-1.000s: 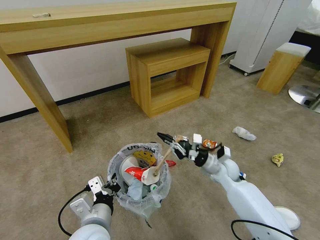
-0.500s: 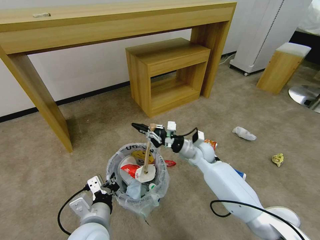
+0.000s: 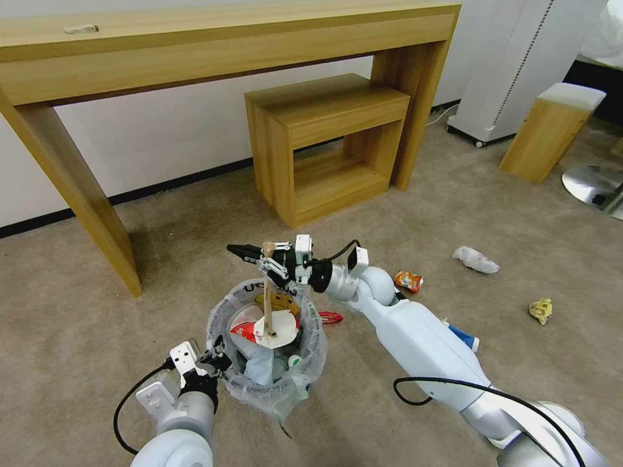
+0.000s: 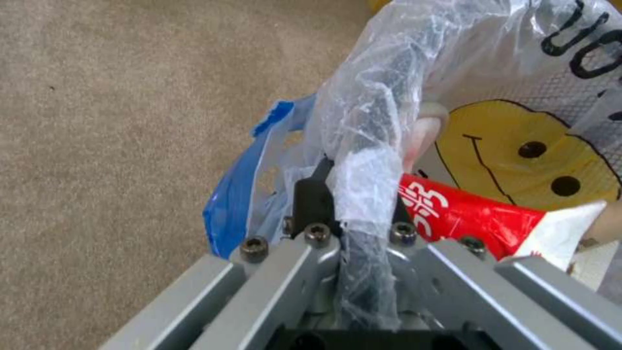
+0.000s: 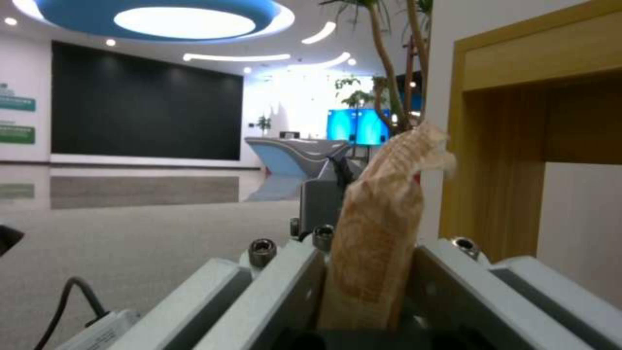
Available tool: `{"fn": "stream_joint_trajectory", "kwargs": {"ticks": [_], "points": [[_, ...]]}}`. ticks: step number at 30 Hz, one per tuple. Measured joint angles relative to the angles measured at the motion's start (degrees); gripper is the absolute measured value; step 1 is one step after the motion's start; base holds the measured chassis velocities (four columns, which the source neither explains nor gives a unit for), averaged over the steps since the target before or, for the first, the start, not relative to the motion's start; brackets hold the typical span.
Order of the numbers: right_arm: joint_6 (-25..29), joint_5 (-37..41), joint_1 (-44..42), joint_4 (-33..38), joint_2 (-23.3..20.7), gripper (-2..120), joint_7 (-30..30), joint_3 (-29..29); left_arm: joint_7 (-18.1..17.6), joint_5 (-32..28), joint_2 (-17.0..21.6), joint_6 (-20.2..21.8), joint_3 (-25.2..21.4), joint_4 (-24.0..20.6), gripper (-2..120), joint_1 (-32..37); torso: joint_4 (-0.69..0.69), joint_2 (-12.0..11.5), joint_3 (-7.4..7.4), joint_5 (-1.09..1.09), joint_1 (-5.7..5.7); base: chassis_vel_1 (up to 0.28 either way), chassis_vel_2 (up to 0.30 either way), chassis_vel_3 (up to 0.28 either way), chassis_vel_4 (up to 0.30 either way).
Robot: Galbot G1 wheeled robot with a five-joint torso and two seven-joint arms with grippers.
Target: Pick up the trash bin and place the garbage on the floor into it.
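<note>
The head view is bright and even, with soft shadows under the long table and inside the small wooden shelf. Straight lines bend near the edges. In the right wrist view, round ceiling lights glare, and the close twisted brown paper looks blurry.

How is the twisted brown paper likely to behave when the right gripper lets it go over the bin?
The twisted brown paper looks stiff and light, hanging straight from the right gripper. Its lower end rests on the cups in the trash bin, so it may lean or tip out.
</note>
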Motion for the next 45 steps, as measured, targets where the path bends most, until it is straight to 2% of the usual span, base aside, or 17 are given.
{"fn": "stream_joint_trajectory", "kwargs": {"ticks": [2, 5, 8, 9, 13, 16, 17, 20, 21, 24, 25, 28, 30, 37, 42, 44, 45], "points": [[0.01, -0.3, 0.0, 0.49, -0.29, 0, -0.03, -0.18, 0.02, -0.03, 0.1, -0.01, -0.01, 0.0, 1, 0.01, 0.0, 0.0, 0.0, 0.0, 0.0, 0.0, 0.0, 0.0, 0.0], [0.02, -0.62, -0.05, 1.12, -0.7, 7, -0.04, -0.46, 0.02, -0.1, 0.31, -0.01, -0.23, -0.15, 1, 0.01, 0.0, 0.0, 0.0, 0.0, 0.0, 0.0, 0.0, 0.0, 0.0], [0.07, -0.63, -0.13, 1.56, -1.21, 21, -0.02, -1.23, 0.03, -0.22, 0.5, -0.01, -0.39, -0.44, 1, 0.06, 0.0, 0.0, 0.0, 0.0, 0.0, 0.0, 0.0, 0.0, 0.0], [0.07, -0.63, -0.13, 1.56, -1.21, 21, -0.02, -1.23, 0.03, -0.22, 0.5, -0.01, -0.39, -0.44, 1, 0.06, 0.0, 0.0, 0.0, 0.0, 0.0, 0.0, 0.0, 0.0, 0.0], [0.59, -0.46, -0.52, 1.91, -1.49, 34, 0.25, -2.58, 0.03, -0.22, 0.56, -0.01, -0.4, -0.51, 1, 0.18, 0.0, 0.0, 0.0, 0.0, 0.0, 0.0, 0.0, 0.0, 0.0], [0.73, 0.47, -0.74, 2.66, -1.21, 47, 1.18, -2.96, 0.03, -0.23, 0.62, -0.01, -0.5, -0.69, 1, 0.26, 0.0, 0.0, 0.0, 0.0, 0.0, 0.0, 0.0, 0.0, 0.0], [0.73, 0.47, -0.74, 2.66, -1.21, 47, 1.18, -2.96, 0.03, -0.23, 0.62, -0.01, -0.5, -0.69, 1, 0.26, 0.0, 0.0, 0.0, 0.0, 0.0, 0.0, 0.0, 0.0, 0.0], [0.75, 1.49, -0.68, 3.44, -1.01, 62, 3.64, -2.99, 0.04, -0.21, 0.63, -0.01, -0.64, -1.0, 1, 0.57, 0.0, 0.0, 0.0, 0.0, 0.0, 0.0, 0.0, 0.0, 0.0], [0.75, 1.49, -0.68, 3.44, -1.01, 62, 3.64, -2.99, 0.04, -0.21, 0.63, -0.01, -0.64, -1.0, 1, 0.57, 0.0, 0.0, 0.0, 0.0, 0.0, 0.0, 0.0, 0.0, 0.0], [0.93, 3.0, -0.49, 4.32, -0.68, 77, 8.93, -2.42, 0.1, 0.05, 0.56, -0.01, -0.6, -1.34, 1, 0.87, 0.0, 0.0, 0.0, 0.0, 0.0, 0.0, 0.0, 0.0, 0.0], [0.93, 3.0, -0.49, 4.32, -0.68, 77, 8.93, -2.42, 0.1, 0.05, 0.56, -0.01, -0.6, -1.34, 1, 0.87, 0.0, 0.0, 0.0, 0.0, 0.0, 0.0, 0.0, 0.0, 0.0], [0.84, 5.91, -0.14, 5.96, -0.69, 92, 11.65, 0.14, 0.25, 0.51, 0.41, -0.22, -0.45, -1.44, 1, 1.18, 0.01, 0.0, 0.0, 0.0, 0.0, 0.0, 0.0, 0.0, 0.0], [0.63, 6.84, -0.16, 6.94, -1.0, 96, 12.2, 1.08, 0.32, 0.72, 0.36, -0.31, -0.39, -1.45, 1, 1.27, 0.01, 0.0, 0.0, 0.01, 0.0, 0.0, 0.0, 0.0, 0.0], [-0.39, 8.69, -2.37, 12.65, -4.6, 100, 16.72, 8.92, 0.47, 1.51, 0.09, -0.47, 0.12, -2.06, 1, 1.51, 0.0, 0.01, 0.0, 0.01, 0.0, 0.0, 0.0, 0.0, 0.0], [-0.43, 8.8, -6.52, 16.67, -10.06, 100, 20.0, 15.54, 0.2, 1.8, 0.42, -0.09, -0.57, -2.66, 1, 1.46, 0.0, 0.01, 0.0, 0.02, 0.0, 0.0, 0.0, 0.0, 0.0], [-1.44, 5.83, -10.76, 19.53, -13.45, 100, 22.88, 19.88, -0.47, 0.48, 1.3, 1.04, -2.14, -3.1, 1, 1.12, -0.01, 0.01, -0.01, 0.02, 0.0, 0.0, 0.0, 0.0, 0.0], [-1.44, 5.83, -10.76, 19.53, -13.45, 100, 22.88, 19.88, -0.47, 0.48, 1.3, 1.04, -2.14, -3.1, 1, 1.12, -0.01, 0.01, -0.01, 0.02, 0.0, 0.0, 0.0, 0.0, 0.0]]}}
